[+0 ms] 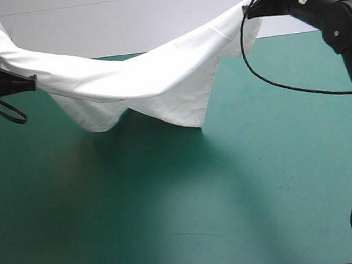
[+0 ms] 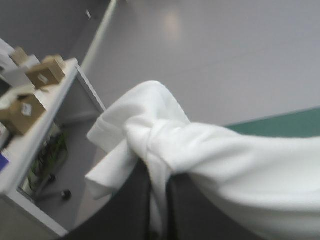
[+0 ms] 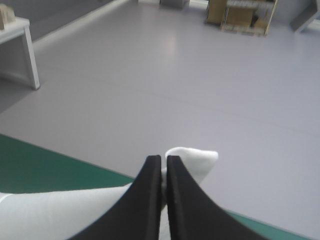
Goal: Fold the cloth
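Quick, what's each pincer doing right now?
Left pincer: shut on the T-shirt.
Right pincer: shut on the T-shirt too.

1. High view: above and behind, facing forward and down over the whole teal-green surface (image 1: 172,220).
2. Wrist views: close along left tool (image 2: 159,192) and right tool (image 3: 163,162), level, facing the floor (image 3: 200,75).
3. All three share the T-shirt (image 1: 153,84).

The white short-sleeved T-shirt (image 1: 153,84) is soft, matt cloth, smooth across its hanging span and creased where it bunches. The teal-green table cover (image 1: 171,207) looks matt and smooth, with faint pale scuffs toward its near edge. The black fin-shaped fingers (image 3: 145,205) are smooth, matt and plastic-like.
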`<state>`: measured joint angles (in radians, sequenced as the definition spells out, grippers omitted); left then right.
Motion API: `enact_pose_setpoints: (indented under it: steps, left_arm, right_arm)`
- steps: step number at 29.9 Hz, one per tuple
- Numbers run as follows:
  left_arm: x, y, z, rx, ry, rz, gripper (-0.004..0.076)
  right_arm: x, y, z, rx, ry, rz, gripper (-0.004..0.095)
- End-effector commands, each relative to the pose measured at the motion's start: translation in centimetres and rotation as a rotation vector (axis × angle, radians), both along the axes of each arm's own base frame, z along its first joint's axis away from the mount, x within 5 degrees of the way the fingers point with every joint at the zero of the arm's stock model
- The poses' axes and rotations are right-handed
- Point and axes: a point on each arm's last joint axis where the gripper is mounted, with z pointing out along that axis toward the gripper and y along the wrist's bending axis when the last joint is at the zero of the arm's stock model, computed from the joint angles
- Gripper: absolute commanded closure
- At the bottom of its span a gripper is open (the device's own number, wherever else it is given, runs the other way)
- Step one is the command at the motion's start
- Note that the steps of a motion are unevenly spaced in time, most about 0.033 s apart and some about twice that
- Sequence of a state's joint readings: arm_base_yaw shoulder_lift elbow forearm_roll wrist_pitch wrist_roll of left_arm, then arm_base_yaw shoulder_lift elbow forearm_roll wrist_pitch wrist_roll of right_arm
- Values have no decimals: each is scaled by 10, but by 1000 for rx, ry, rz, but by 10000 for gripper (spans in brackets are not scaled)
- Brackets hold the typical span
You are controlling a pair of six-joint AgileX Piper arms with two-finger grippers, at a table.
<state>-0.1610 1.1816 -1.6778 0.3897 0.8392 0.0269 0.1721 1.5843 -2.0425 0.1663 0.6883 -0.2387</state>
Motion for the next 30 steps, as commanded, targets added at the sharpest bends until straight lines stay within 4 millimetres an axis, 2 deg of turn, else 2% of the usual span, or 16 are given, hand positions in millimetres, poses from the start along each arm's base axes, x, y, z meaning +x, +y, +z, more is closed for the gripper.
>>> enact_pose_setpoints:
  steps: [1,4,7,11,15,17,20,22,27,30]
  left_arm:
    - [-41,9,59,67,-266,14,705]
    - [-61,13,81,130,-340,26,705]
    - [-75,16,92,133,-365,40,705]
    - [-100,21,98,87,-350,48,705]
    - [-120,18,99,30,-351,-19,705]
    - [-123,16,97,9,-333,-51,705]
    - [-115,15,93,10,-290,-47,705]
    - [-100,14,87,23,-250,-37,705]
    - [-43,4,57,41,-92,-48,705]
    - [0,-7,24,32,31,-87,705]
  right_arm:
    - [-62,-14,66,43,-270,-28,925]
    - [-92,-19,88,58,-356,-28,924]
    - [-118,-24,103,70,-420,-28,924]
    - [-152,-29,115,79,-481,-28,924]
    - [-183,-35,125,82,-540,-29,925]
    - [-188,-35,126,89,-548,-24,925]
    - [-185,-34,123,84,-516,-17,925]
    - [-170,-31,116,77,-456,-8,925]
    - [-118,-20,92,82,-290,13,925]
    - [-85,-13,76,83,-215,25,925]
